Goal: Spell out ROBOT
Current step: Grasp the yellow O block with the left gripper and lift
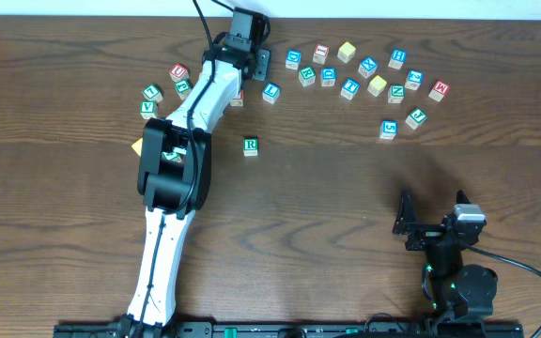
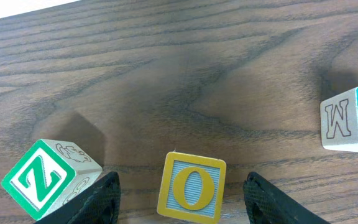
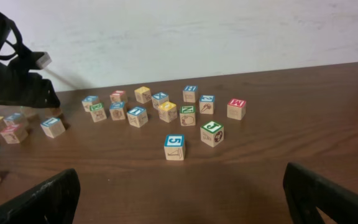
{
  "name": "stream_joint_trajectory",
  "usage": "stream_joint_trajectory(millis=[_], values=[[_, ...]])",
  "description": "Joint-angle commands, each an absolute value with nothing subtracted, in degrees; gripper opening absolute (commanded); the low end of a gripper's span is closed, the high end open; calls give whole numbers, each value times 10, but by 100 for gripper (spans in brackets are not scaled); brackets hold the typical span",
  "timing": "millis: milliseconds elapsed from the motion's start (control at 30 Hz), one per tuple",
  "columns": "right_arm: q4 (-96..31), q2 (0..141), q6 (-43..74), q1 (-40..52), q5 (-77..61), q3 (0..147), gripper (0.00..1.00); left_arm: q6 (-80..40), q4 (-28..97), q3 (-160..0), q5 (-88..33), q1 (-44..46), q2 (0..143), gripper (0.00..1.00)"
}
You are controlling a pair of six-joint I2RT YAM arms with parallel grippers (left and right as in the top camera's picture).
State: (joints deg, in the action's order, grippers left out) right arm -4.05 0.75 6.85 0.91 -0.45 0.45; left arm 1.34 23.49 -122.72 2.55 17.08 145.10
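A cube with a yellow O face [image 2: 191,188] sits on the table between the fingers of my left gripper [image 2: 180,186]. The jaws stand open, with a gap on each side of the cube. In the overhead view it is hidden under the gripper. The green R cube [image 1: 251,145] stands alone mid-table. Two yellow-topped cubes [image 1: 347,50] [image 1: 377,85] lie in the far-right cluster. My right gripper [image 3: 182,205] hovers wide open over bare wood near the front right, holding nothing.
A green Z cube [image 2: 39,180] touches the outside of the left finger. An M cube [image 2: 347,121] lies to the right. Several lettered cubes sit at the far left [image 1: 178,72] and in an arc at the far right [image 1: 397,58]. The left arm [image 1: 200,103] spans the table's left half.
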Motion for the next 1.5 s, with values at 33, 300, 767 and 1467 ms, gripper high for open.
stream_joint_trajectory(millis=[33,300,767,1467], values=[[-43,6,61,3,-4,3,99,15,232,-1217,35,168,1459,62],[-43,6,61,3,-4,3,99,10,232,-1217,35,168,1459,57],[-43,6,61,3,-4,3,99,1,220,-1202,35,168,1459,57],[-43,6,61,3,-4,3,99,-14,219,-1204,35,168,1452,36]])
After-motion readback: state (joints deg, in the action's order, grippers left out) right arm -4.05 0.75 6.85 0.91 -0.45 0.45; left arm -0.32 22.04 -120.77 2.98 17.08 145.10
